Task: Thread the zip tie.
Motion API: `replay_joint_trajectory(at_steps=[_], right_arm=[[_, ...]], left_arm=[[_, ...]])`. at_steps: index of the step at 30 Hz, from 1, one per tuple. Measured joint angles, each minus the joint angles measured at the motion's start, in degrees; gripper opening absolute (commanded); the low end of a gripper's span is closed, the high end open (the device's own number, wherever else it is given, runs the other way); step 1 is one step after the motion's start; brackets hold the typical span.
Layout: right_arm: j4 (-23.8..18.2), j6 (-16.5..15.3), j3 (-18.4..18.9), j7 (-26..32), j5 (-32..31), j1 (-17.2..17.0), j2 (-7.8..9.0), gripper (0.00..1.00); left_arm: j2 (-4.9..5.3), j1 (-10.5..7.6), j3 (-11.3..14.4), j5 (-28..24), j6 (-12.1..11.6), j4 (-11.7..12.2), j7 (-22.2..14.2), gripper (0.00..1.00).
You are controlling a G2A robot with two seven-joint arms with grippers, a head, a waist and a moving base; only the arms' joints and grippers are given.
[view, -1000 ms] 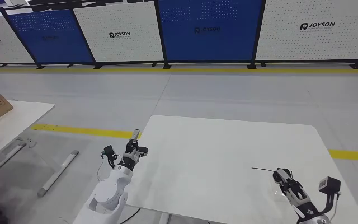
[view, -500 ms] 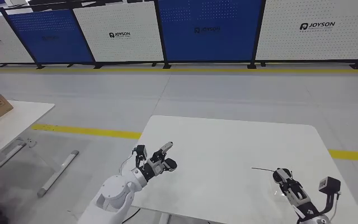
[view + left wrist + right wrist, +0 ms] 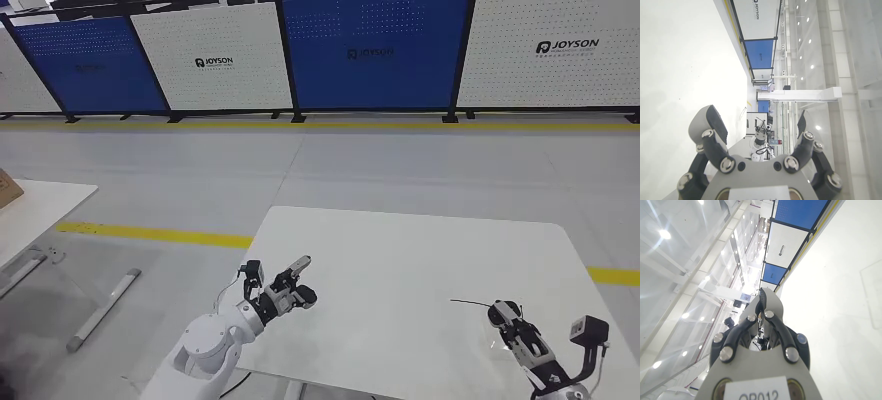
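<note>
1. Zip tie (image 3: 470,302) hung well to the right of your left gripper (image 3: 303,278), which was spread wide and empty over the table's (image 3: 400,240) near-left edge.
2. Its long axis ran roughly left to right, with the free tip pointing back toward that open gripper.
3. Your right gripper (image 3: 503,311), pressed together, appeared to pinch the tie's right end by the near-right corner.
4. Your right arm had it already, so I judge the left had to cross rightward to meet the tip.
</note>
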Motion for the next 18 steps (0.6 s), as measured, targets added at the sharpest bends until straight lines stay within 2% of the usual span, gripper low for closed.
replay_joint_trajectory(at_steps=[5,8,11,14,18], right_arm=[[0.0,0.0,0.0,0.0,0.0,0.0,0.0,0.0],[0.0,0.0,0.0,0.0,0.0,0.0,0.0,0.0],[0.0,0.0,0.0,0.0,0.0,0.0,0.0,0.0],[0.0,0.0,0.0,0.0,0.0,0.0,0.0,0.0],[0.0,0.0,0.0,0.0,0.0,0.0,0.0,0.0]], left_arm=[[-0.01,-0.07,0.2,0.2,0.0,0.0,0.1,1.0],[-0.06,-0.87,2.1,2.4,0.2,0.0,0.3,1.0],[-0.23,-2.53,5.3,4.5,0.6,0.2,0.0,1.0],[-0.51,-4.74,9.8,8.3,1.0,0.3,-0.1,1.0],[-1.07,-8.07,15.4,10.7,2.0,1.9,0.1,1.0]])
